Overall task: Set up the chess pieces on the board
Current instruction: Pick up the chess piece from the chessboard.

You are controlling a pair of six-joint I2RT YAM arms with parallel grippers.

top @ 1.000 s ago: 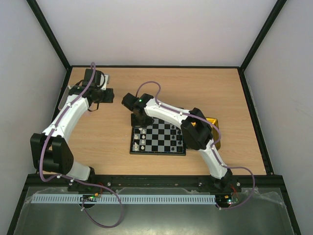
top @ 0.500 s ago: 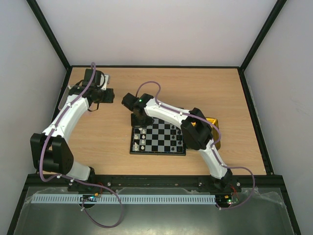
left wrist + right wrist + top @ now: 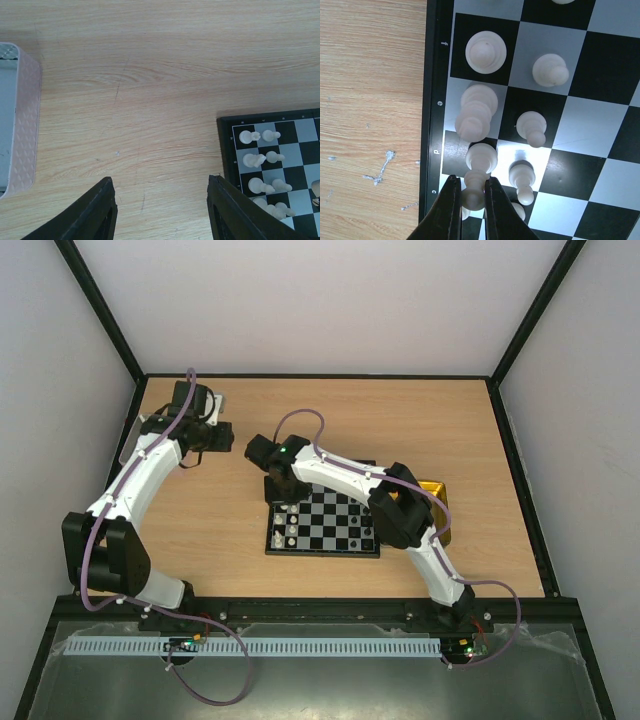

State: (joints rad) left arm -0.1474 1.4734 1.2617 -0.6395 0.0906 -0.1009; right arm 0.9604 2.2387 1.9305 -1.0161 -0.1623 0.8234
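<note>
Overhead, the right gripper (image 3: 283, 492) hung over the far-left corner of the board (image 3: 335, 530). Left wrist: the left gripper (image 3: 161, 179) gaped empty over the table (image 3: 150, 75) beside the board. Right wrist: its fingers (image 3: 451, 210) pinched a white piece (image 3: 480, 156), possibly a pawn, on the edge file.

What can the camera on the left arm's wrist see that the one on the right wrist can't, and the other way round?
Only the left wrist view: the pale tray and the left pincer, open over bare wood. Only the right wrist view: the right pincer shut on a white piece, and small letters on the border. Both: the board, its white pieces and the wooden table.
</note>
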